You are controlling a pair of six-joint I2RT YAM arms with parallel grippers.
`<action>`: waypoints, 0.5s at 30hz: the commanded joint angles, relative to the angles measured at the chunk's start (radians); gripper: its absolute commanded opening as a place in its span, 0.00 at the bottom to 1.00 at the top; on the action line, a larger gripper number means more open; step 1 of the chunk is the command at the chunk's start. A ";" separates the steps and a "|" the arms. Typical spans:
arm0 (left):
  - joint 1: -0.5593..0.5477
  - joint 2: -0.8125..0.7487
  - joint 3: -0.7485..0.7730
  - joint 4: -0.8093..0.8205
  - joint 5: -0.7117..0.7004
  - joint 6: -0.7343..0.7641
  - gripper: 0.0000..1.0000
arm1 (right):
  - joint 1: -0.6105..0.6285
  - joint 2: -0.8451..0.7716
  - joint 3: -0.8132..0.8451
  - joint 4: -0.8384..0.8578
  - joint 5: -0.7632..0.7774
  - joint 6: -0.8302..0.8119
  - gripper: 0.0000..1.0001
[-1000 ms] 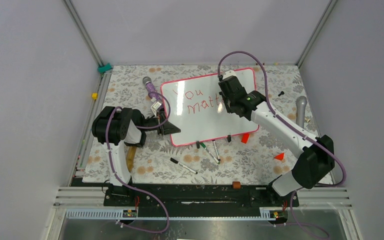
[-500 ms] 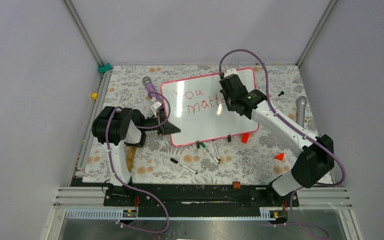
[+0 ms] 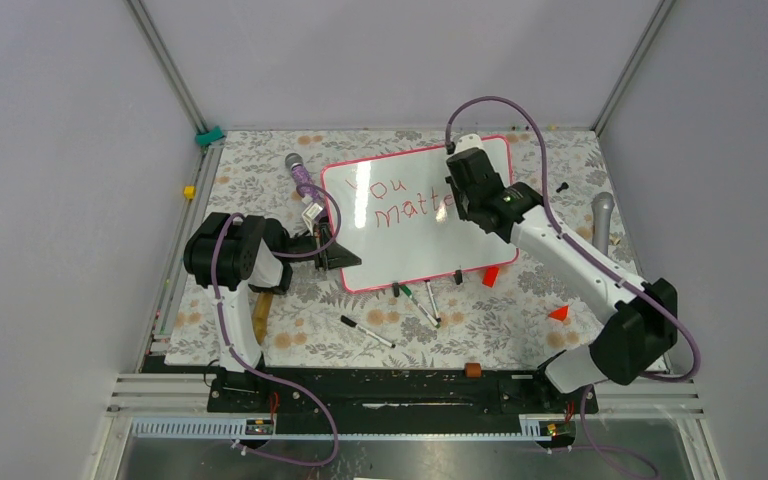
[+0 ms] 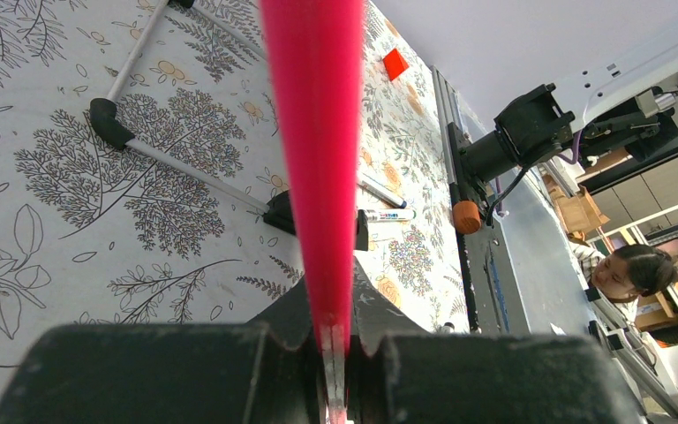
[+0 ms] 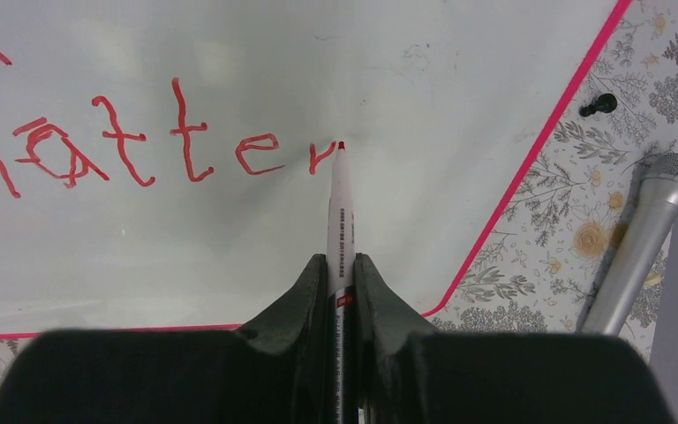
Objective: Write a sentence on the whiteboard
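The glossy white, pink-framed rectangular whiteboard (image 3: 410, 250) is pinched at its left edge by the left gripper (image 4: 331, 331). A white red-tipped marker (image 5: 342, 203) is clamped in the right gripper (image 5: 342, 265), tip at the last "r" of the red sentence (image 5: 184, 131). Should that pinch slip, later letters could be skewed.

You are looking into a cell where pale grey walls (image 3: 60, 150) are closing in the table on three sides, with aluminium posts (image 3: 168, 65) running up the far corners. A floral cloth (image 3: 250, 180) is covering the tabletop under even light, and past the near edge a person (image 4: 629, 268) is showing beside cardboard boxes (image 4: 583, 210)
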 commanded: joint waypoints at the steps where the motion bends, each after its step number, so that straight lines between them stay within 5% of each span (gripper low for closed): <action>1: -0.022 0.040 0.001 -0.016 0.034 0.061 0.00 | -0.011 -0.140 -0.051 0.091 -0.027 0.004 0.00; 8: -0.022 0.040 0.000 -0.016 0.031 0.064 0.00 | -0.011 -0.337 -0.239 0.267 -0.174 0.067 0.00; 15: -0.024 0.043 0.000 -0.017 0.029 0.062 0.00 | -0.010 -0.368 -0.284 0.285 -0.259 0.201 0.00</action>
